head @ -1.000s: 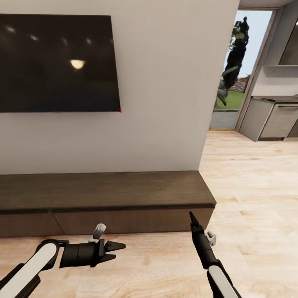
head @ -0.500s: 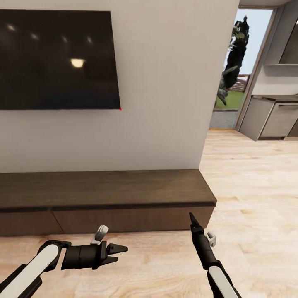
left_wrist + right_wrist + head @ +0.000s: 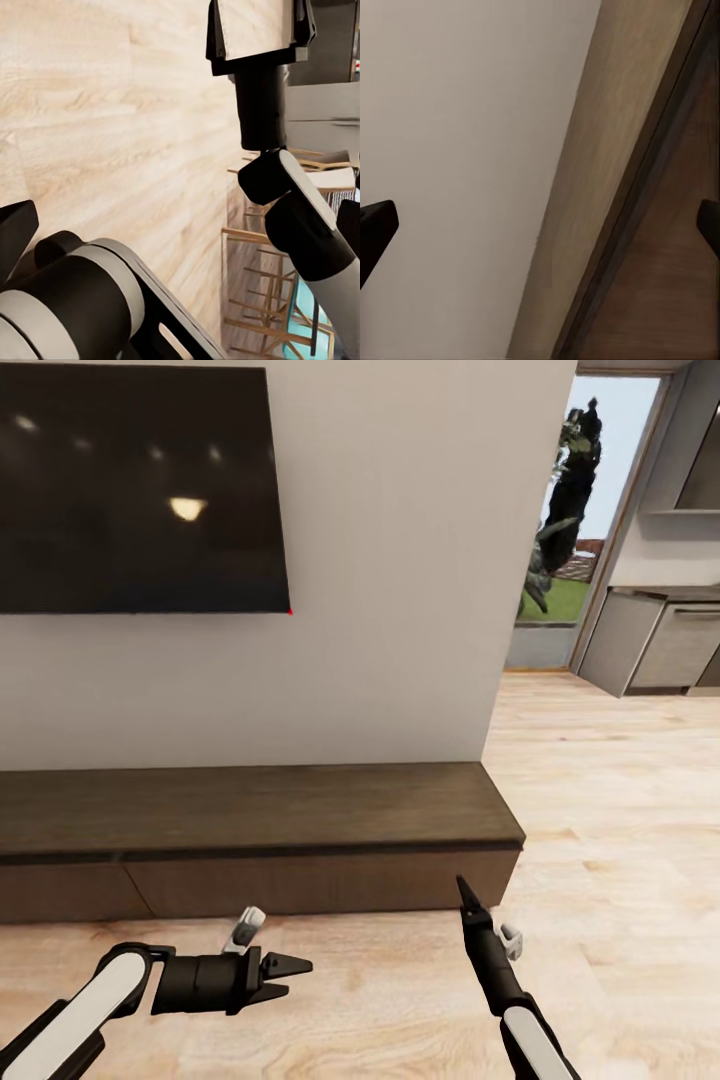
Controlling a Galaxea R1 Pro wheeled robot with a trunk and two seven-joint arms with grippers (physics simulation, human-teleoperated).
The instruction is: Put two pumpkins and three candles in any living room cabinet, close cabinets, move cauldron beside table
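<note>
The cabinet (image 3: 250,810) runs long and low along the wall, dark brown, with its drawer fronts shut flush. My left gripper (image 3: 290,976) hovers over the floor in front of it, pointing right, open with nothing between its fingers. My right gripper (image 3: 466,892) points toward the cabinet's right end, just short of its front. In the right wrist view its fingertips (image 3: 375,225) stand far apart, open and empty, framing the cabinet (image 3: 660,270) and the pale wall. The left wrist view looks across at the right gripper (image 3: 259,22) over the wooden floor.
A large black TV (image 3: 140,490) hangs on the wall above the cabinet. Right of the wall's corner, light wood floor (image 3: 620,810) leads to a glass door (image 3: 570,530) and grey kitchen units (image 3: 660,645). Wooden chairs (image 3: 262,300) appear in the left wrist view.
The whole head picture has shifted slightly, so the camera moved. My left gripper has edged a little to the right. The right gripper has hardly moved.
</note>
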